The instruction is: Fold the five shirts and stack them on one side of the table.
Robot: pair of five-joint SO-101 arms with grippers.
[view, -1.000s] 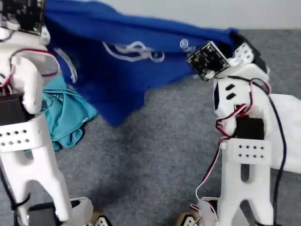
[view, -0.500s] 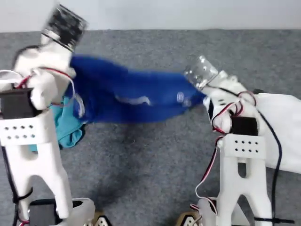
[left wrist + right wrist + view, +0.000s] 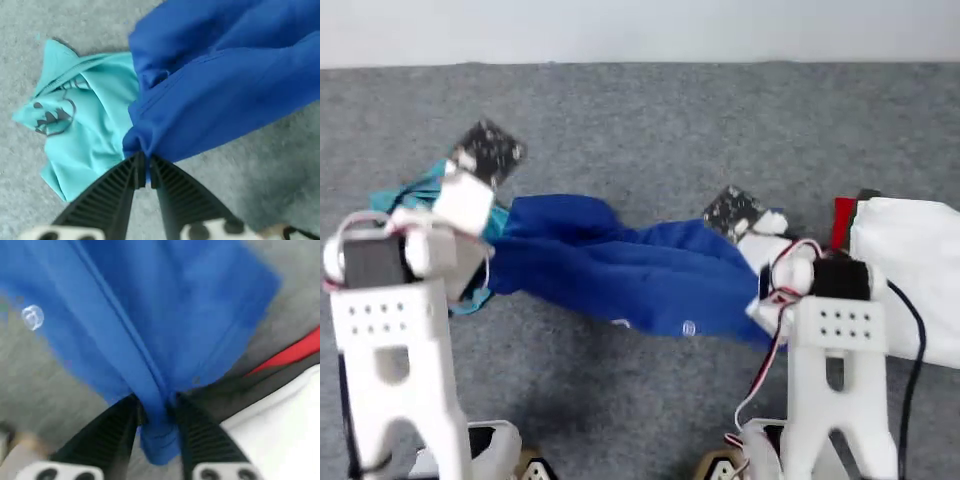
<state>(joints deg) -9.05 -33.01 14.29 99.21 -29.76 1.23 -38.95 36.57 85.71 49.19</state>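
Note:
A blue shirt [image 3: 630, 270] lies stretched across the grey table between the two arms. My left gripper [image 3: 142, 172] is shut on its left edge, and the blue shirt [image 3: 215, 90] spreads away from the fingers. My right gripper [image 3: 156, 412] is opening slightly around a bunched fold of the blue shirt [image 3: 150, 315] at its right end. A teal shirt [image 3: 415, 200] lies crumpled at the left under the left arm, and the teal shirt [image 3: 85, 130] sits right beside the held edge. A white shirt [image 3: 910, 270] lies at the right.
A red garment [image 3: 843, 222] peeks out beside the white shirt, and the red garment [image 3: 295, 352] shows as a strip with dark cloth next to it. The grey table [image 3: 650, 120] stretches bare behind the shirts to the wall.
Both arms have come down and toward the front with the blue shirt. It was held up high and spread; now it lies low, gathered into a long band on the table.

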